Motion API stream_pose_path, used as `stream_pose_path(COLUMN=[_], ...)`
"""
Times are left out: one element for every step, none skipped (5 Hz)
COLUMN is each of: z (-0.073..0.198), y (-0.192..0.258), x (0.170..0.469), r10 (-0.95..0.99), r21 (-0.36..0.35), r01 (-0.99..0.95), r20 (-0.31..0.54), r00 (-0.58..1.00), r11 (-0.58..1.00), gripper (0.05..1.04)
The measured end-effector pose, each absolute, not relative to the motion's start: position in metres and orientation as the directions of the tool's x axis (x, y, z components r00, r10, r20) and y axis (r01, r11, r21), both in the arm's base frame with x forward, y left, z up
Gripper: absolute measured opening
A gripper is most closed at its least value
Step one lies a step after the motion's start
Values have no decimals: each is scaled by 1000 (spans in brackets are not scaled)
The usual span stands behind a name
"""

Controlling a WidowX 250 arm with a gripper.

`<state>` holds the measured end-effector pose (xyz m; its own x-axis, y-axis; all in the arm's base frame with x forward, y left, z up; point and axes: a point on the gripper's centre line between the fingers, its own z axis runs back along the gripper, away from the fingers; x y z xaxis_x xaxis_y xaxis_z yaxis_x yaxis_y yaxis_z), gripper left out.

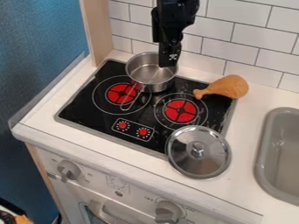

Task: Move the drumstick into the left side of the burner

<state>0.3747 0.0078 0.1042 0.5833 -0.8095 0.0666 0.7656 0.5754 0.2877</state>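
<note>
The claw (168,60) hangs over the saucepan (147,74); how far open it is, or whether it grips anything, I cannot tell. The drumstick (231,86) lies rightward in view, near the surface's (248,131) back edge, narrow end pointing left over the cooktop (151,104).

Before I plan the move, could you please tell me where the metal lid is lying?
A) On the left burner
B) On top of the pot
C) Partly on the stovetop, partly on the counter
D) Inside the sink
C, since the lid overlaps the stovetop's front right corner and extends onto the white counter.
</note>
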Motion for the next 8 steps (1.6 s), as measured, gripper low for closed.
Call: stream_pose_path(z=[91, 82, 76, 58, 46, 34, 31, 21], y=[7, -15, -42, -60, -68, -66, -62, -66], x=[373, 368, 372, 378, 387, 393, 396, 398], r10=[-809, -813, -793, -788, -777, -772, -767, -775], r21=[258, 217, 168, 119, 118, 125, 140, 115], r01=[775, 784, 775, 782, 771, 763, 755, 767], r20=[51, 100, 152, 178, 182, 152, 137, 134], r00=[586, 574, 590, 590, 603, 617, 626, 618], r11=[578, 581, 609, 612, 626, 634, 641, 631], gripper=[1001, 1001, 1001, 1001, 1001, 1001, 1001, 1001])
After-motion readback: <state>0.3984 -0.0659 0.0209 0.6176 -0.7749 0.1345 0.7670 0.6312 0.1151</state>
